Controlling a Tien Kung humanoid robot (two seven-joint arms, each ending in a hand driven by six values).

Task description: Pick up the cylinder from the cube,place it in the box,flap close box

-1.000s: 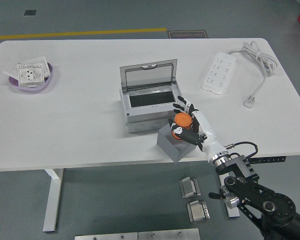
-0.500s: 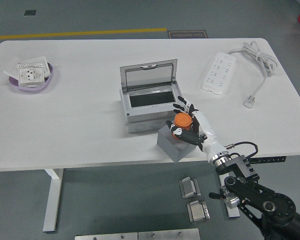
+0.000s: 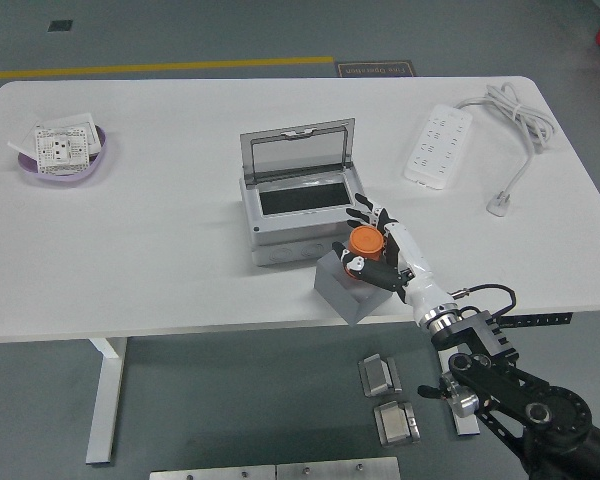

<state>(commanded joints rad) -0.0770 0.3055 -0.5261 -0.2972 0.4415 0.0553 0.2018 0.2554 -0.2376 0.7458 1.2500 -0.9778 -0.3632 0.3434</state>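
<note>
At the upper left of the frame, a purple bowl (image 3: 65, 165) holding a white socket plate (image 3: 60, 146) is seen on the white bench (image 3: 160, 250), well apart from the work and of no hindrance. No left robot hand is in view.

At the centre, the grey box (image 3: 300, 215) is found with its clear flap (image 3: 297, 152) standing upright at the far edge, the dark opening facing up. Just beside its lower right corner, close to the bench's near edge, the grey cube (image 3: 348, 288) is set, apparently touching the box wall or nearly so. The orange cylinder (image 3: 364, 241) is carried on top of the cube, and the right robot hand (image 3: 378, 252) is wrapped around it, fingers on the far side and thumb on the near side; the cylinder seems grasped but is not yet lifted.

The main risk is judged to be a slip: if the grip is loose when the cylinder is raised, it could be dropped off the near edge to the floor. The cube could also be nudged toward that edge by the fingers. On the way to the opening, the box's front wall must be cleared, and the upright flap could be knocked down early by the fingers.

At the upper right, a white power strip (image 3: 438, 146) with its coiled cable (image 3: 515, 115) and plug (image 3: 499, 204) is laid, well apart from the path.
</note>
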